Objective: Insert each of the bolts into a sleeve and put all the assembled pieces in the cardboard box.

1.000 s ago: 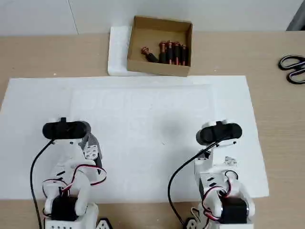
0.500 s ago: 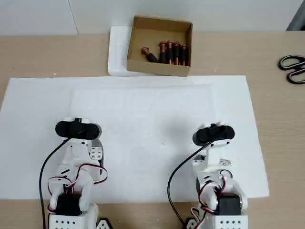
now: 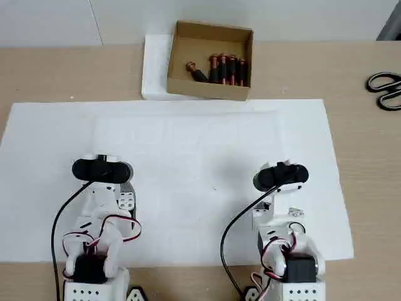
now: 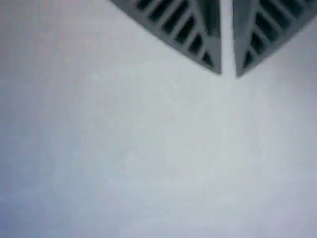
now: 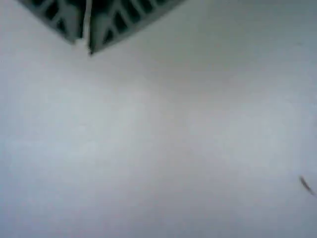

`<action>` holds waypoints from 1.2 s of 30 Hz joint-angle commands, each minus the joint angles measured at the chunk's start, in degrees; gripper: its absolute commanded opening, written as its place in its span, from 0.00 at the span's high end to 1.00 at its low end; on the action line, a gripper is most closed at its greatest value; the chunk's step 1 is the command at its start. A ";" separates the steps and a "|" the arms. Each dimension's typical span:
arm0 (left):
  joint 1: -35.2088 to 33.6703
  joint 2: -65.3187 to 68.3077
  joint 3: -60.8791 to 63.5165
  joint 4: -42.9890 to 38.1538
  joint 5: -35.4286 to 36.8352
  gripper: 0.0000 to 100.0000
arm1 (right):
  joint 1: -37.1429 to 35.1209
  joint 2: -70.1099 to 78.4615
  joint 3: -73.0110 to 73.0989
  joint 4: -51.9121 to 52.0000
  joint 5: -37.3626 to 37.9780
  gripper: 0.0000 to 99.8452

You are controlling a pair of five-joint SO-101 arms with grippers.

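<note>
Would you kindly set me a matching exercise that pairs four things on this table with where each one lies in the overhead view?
Things:
1. cardboard box
2. assembled pieces
3. scissors
4. white sheet

Places:
A. on the bare table, at its right end
B. spread flat over the near part of the table
C. lying inside the cardboard box
D. at the far side, partly on a white pad

Pairs: 1-D; 2-C; 3-A; 4-B

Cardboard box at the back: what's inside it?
Inside the cardboard box lie the assembled pieces: coppery bolts in black sleeves, most side by side, one tilted apart. The box floor beneath them is bare.
</note>
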State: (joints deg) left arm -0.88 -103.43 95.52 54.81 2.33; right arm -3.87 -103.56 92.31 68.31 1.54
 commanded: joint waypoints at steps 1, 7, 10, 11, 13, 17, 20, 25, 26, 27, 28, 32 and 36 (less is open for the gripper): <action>-0.09 -0.44 -0.13 -1.32 -0.09 0.99 | 0.31 -0.40 -0.26 -1.19 0.18 1.00; 0.00 -0.44 -0.13 -1.41 -0.09 0.99 | 0.31 -0.40 0.00 -2.51 0.44 1.00; 0.00 -0.44 -0.13 -1.41 -0.09 0.99 | 0.31 -0.40 0.00 -2.51 0.44 1.00; 0.00 -0.44 -0.13 -1.41 -0.09 0.99 | 0.31 -0.40 0.00 -2.51 0.44 1.00; 0.00 -0.44 -0.13 -1.41 -0.09 0.99 | 0.31 -0.40 0.00 -2.59 0.44 1.00; 0.09 -0.44 -0.13 -1.41 -0.18 0.99 | 0.31 -0.40 0.00 -2.59 0.44 1.00; 0.09 -0.44 -0.13 -1.41 -0.18 0.99 | 0.31 -0.40 0.00 -2.59 0.44 1.00; 0.09 -0.44 -0.13 -1.41 -0.18 0.99 | 0.31 -0.40 0.00 -2.59 0.44 1.00; 0.09 -0.44 -0.13 -1.41 -0.18 0.99 | 0.31 -0.40 0.00 -2.59 0.44 1.00; 0.09 -0.44 -0.13 -1.41 -0.18 0.99 | 0.31 -0.40 0.00 -2.59 0.44 1.00; 0.09 -0.44 -0.13 -1.41 -0.18 0.99 | 0.31 -0.40 0.00 -2.59 0.44 1.00; 0.09 -0.44 -0.13 -1.41 -0.18 0.99 | 0.31 -0.40 0.00 -2.59 0.44 1.00; 0.09 -0.44 -0.13 -1.41 -0.18 0.99 | 0.31 -0.40 0.00 -2.59 0.44 1.00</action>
State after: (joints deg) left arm -0.88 -103.43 95.52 54.73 2.33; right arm -3.87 -103.56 92.66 66.90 1.54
